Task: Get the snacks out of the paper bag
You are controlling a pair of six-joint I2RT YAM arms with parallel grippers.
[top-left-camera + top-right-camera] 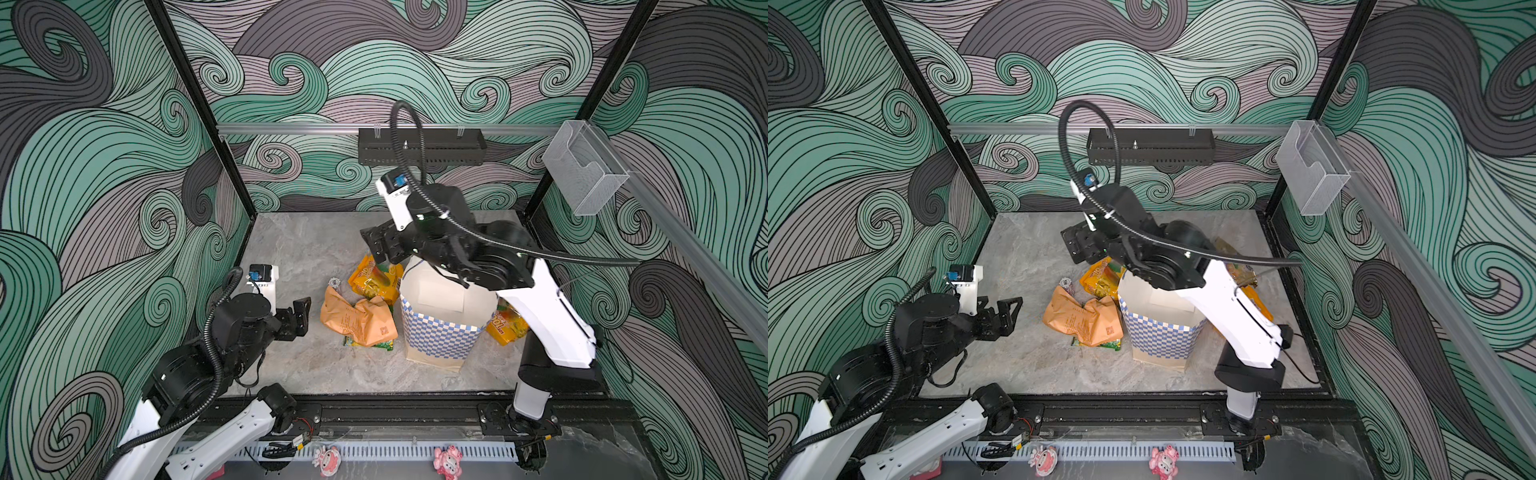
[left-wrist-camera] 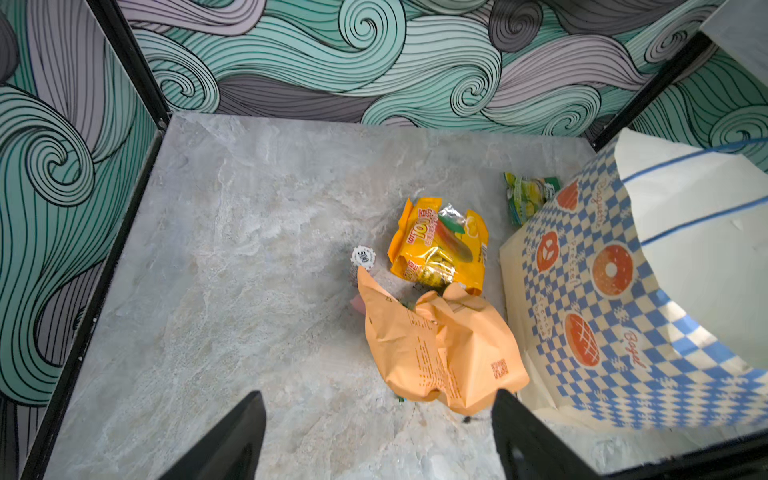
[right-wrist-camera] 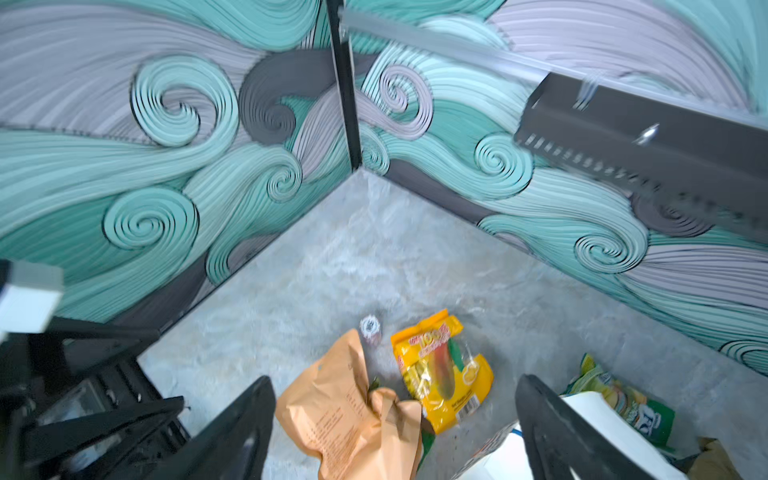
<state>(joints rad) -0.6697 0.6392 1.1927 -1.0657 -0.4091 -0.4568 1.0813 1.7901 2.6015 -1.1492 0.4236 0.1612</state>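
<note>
Looks like retreat after drop-off: right claw [image 1: 372, 245] hangs open, empty, over orange-yellow snack packet [image 1: 376, 280] lying on desk [image 1: 291, 257] beside upright paper bag [image 1: 440, 328]; left claw [image 1: 302, 316] open too; next, draw both arms back from bag.

There is a blue-and-white checked paper bag [image 1: 436, 336], a tan-orange packet [image 1: 357, 320] and a yellow packet [image 1: 374, 282].
</note>
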